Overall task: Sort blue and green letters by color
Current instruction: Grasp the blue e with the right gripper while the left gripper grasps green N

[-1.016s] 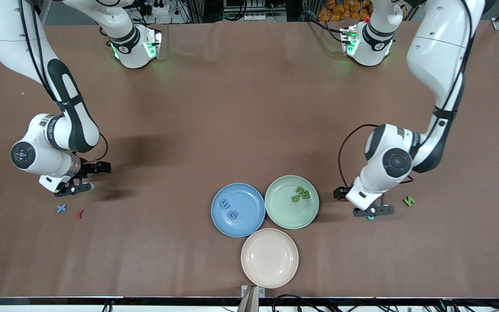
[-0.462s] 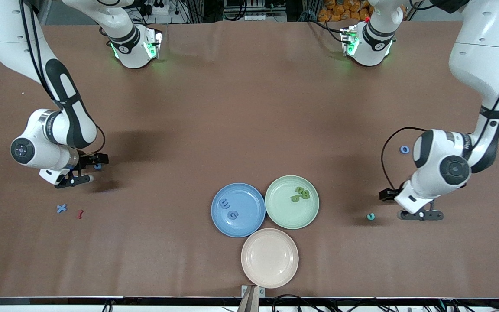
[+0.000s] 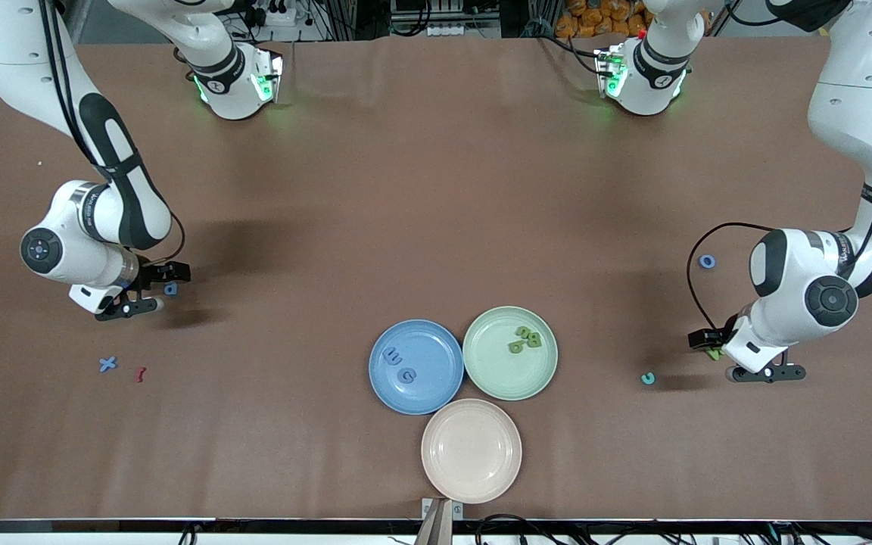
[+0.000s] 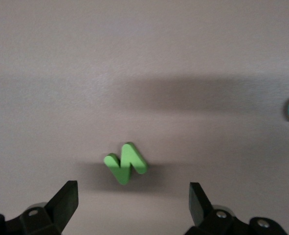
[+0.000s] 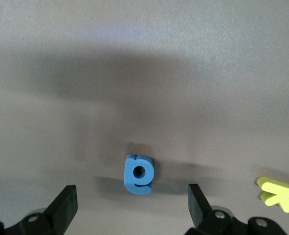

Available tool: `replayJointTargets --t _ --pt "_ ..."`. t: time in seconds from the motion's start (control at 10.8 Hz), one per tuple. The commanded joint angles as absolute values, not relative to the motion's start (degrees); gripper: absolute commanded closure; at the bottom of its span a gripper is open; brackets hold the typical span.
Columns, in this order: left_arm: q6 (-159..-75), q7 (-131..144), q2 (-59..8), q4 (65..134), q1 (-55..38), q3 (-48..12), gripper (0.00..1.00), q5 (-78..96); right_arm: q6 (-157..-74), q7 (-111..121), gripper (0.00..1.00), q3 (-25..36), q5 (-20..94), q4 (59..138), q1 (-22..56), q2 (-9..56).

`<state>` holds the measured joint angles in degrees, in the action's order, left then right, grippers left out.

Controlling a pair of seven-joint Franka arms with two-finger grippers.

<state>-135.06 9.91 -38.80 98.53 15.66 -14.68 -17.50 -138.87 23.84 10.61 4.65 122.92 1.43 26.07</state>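
Two blue letters (image 3: pixel 400 364) lie in the blue plate (image 3: pixel 432 386) and green letters (image 3: pixel 524 339) lie in the green plate (image 3: pixel 496 371). My right gripper (image 3: pixel 150 291) hangs open over a loose blue letter (image 3: pixel 170 288) near the right arm's end of the table. In the right wrist view that blue letter (image 5: pixel 139 174) lies just ahead of the open right gripper (image 5: pixel 132 208). My left gripper (image 3: pixel 735 356) hangs open over a green letter (image 3: pixel 714 352), which it partly hides. In the left wrist view this green letter (image 4: pixel 125 162) lies just ahead of the open left gripper (image 4: pixel 133 208).
An empty pink plate (image 3: pixel 471 450) sits nearest the camera. A blue X (image 3: pixel 107 364) and a dark red letter (image 3: pixel 140 373) lie near the right arm's end. A blue ring letter (image 3: pixel 707 261) and a teal letter (image 3: pixel 647 378) lie near the left gripper. A yellow letter (image 5: pixel 278 193) shows beside the right gripper.
My left gripper has swung from beside the green plate, past the teal letter, to over the green letter. My right gripper has shifted from near the blue X to over the loose blue letter.
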Motion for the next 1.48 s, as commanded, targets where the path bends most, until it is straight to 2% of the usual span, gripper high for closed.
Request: replayJointTargets --t 0.0,0.28,0.46,0.55,0.65,0.74,0.83,0.92,1.39 --pt "-135.5 9.7 -39.8 98.5 17.8 -15.8 0.0 -19.1 -141.4 22.8 0.0 10.5 5.1 124.7 1.6 25.2" --pt "-137.2 9.8 -40.9 98.8 18.6 -15.8 0.01 -18.8 -143.4 22.8 0.0 10.5 6.2 124.7 2.2 26.1" --pt "-138.6 9.8 -41.8 98.8 18.7 -15.8 0.1 -18.5 -143.7 22.8 0.0 10.5 6.9 124.7 2.2 26.4" --pt "-138.8 9.8 -42.0 98.8 19.2 -15.8 0.21 -18.5 -143.7 22.8 0.0 10.5 6.9 124.7 2.2 26.5" --pt "-138.8 9.8 -42.0 98.7 19.2 -15.8 0.4 -18.6 -143.7 22.9 0.15 10.5 6.9 124.7 2.2 26.6" --pt "-138.8 9.8 -42.0 98.6 19.1 -15.8 0.62 -18.5 -143.7 22.9 0.84 10.5 6.9 124.7 2.0 26.6" --pt "-138.8 9.7 -42.0 98.5 19.0 -15.8 0.77 -18.7 -143.7 23.2 1.0 10.5 6.9 124.7 1.9 26.6" --pt "-138.8 9.7 -42.0 98.4 18.6 -15.8 0.83 -18.9 -143.7 23.7 1.0 10.5 6.9 124.7 1.8 26.5" --pt "-138.8 10.1 -41.5 98.2 17.3 -15.8 0.87 -19.0 -143.5 23.4 1.0 10.5 6.9 123.9 2.2 26.4"
